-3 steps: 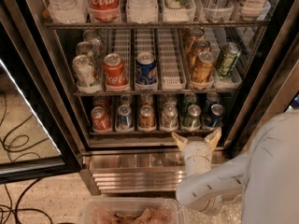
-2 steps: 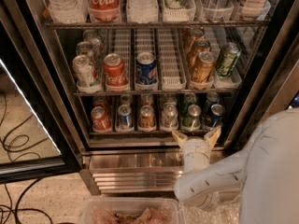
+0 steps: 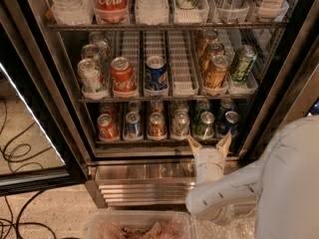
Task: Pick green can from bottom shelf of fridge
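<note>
Found the gripper [image 3: 209,144] low before the fridge [image 3: 139,176], fingers [image 3: 193,144] spread apart, empty, touching nothing. Noted its tips just short of the bottom shelf [image 3: 149,142] lip. Located the green can [image 3: 205,124] straight ahead beyond the gap, upright, front of its lane, blue can [image 3: 229,122] just beside it on the right.

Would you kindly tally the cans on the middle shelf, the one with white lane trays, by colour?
Silver cans: 3
Red can: 1
Blue can: 1
Gold cans: 3
Olive-green patterned can: 1
Total: 9
The gripper is open at the front lip of the bottom shelf, near the green can.
</note>
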{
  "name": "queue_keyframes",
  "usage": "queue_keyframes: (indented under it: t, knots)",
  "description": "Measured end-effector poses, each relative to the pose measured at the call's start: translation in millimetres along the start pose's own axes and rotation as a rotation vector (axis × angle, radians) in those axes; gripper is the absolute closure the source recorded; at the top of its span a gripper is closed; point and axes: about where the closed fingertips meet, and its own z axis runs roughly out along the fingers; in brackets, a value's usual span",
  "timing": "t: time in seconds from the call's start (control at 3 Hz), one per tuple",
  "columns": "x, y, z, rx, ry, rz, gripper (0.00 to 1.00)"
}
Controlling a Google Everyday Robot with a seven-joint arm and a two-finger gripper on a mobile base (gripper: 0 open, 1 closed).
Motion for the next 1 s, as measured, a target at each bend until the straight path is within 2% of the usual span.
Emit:
queue_keyframes:
  t: [0.33,1.0]
  knots:
    - [-2.1,1.5,4.1,-0.007,0.002,0.005,0.13]
    - [-2.2,1.5,4.3,-0.007,0.002,0.005,0.18]
